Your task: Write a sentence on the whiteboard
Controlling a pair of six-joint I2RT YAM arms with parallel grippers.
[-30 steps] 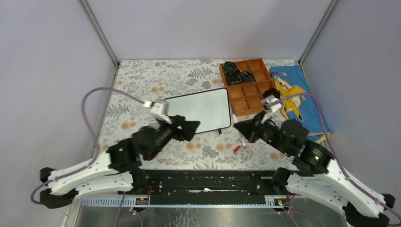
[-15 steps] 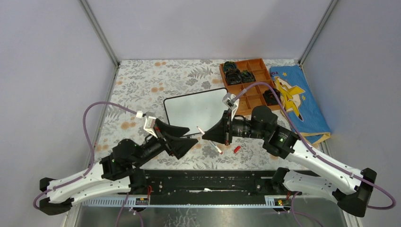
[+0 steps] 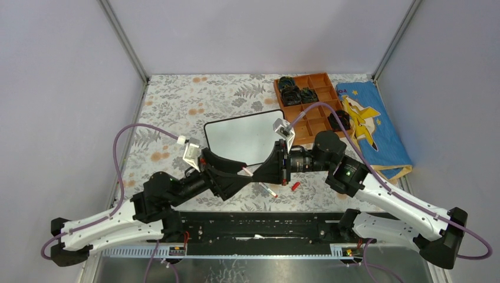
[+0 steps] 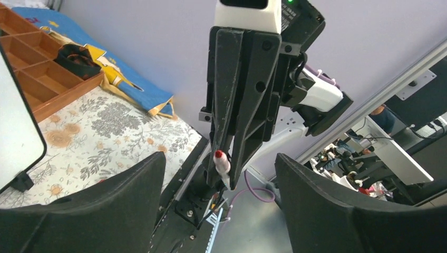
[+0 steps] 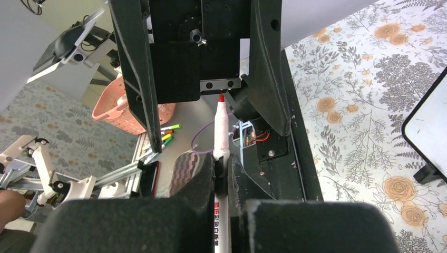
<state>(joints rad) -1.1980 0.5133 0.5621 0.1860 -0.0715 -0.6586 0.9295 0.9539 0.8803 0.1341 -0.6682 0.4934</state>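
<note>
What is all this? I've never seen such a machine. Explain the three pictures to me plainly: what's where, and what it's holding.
These are two robot arms bolted to the near edge of a table. Each arm ends in a two-finger gripper. The wide picture looks down from above and behind the arms. The other two pictures come from a small camera on each wrist, so each shows its own fingers at the bottom.

On the table lie a whiteboard, which is blank, a brown tray with dark items in some compartments, and a blue cloth.

The right gripper is shut on a marker. The marker's red tip is bare and points at the left gripper, which stands open with that tip between its fingers.
</note>
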